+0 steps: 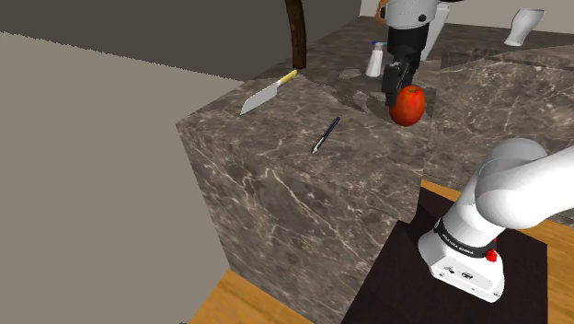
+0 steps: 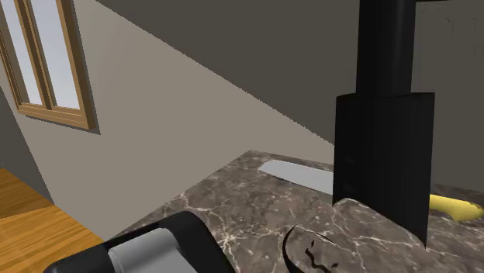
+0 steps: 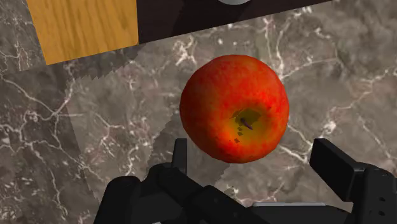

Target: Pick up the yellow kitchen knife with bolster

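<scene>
Veined dark marble countertop point(image 1: 276, 175) carries the knife point(image 1: 269, 92) — flat grey blade, yellow handle — near its edge at the shoulder view's left. Well apart, the gripper point(image 1: 402, 78) hangs over a round, mottled red apple point(image 3: 234, 108), fingers spread wide, holding nothing.

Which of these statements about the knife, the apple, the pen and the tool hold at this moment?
1. The knife lies on the counter, well apart from the tool. True.
2. The tool is shut on the apple. False: its fingers stand apart and do not clasp the apple.
3. The pen lies on the counter, touching neither the knife nor the apple. True.
4. The knife's handle is red. False: the handle is yellow; the red thing is the apple.
</scene>
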Controlling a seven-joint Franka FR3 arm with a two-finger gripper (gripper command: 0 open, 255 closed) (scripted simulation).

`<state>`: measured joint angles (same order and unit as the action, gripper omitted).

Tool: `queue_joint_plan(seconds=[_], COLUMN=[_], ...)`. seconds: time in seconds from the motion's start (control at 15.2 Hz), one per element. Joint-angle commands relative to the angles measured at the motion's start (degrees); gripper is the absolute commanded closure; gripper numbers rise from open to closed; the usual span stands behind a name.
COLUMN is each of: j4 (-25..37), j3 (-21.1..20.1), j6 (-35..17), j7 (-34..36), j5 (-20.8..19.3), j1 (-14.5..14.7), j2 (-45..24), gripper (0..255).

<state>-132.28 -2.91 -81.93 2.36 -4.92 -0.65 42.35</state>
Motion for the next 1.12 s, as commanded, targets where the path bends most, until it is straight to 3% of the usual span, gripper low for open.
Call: queue_joint_plan(seconds=[0.0,0.53,1.06], j4=[0.0,8.7,22.0], j3=[0.0,-8.6,-14.2], j6=[0.0,-5.2,-10.0], j7=[0.0,25.2,49.1], j5=[0.0,8.6,11.1], j1=[0.0,-3.9,-7.5], j2=[0.0,-13.1,-28.8], gripper=[0,0,0])
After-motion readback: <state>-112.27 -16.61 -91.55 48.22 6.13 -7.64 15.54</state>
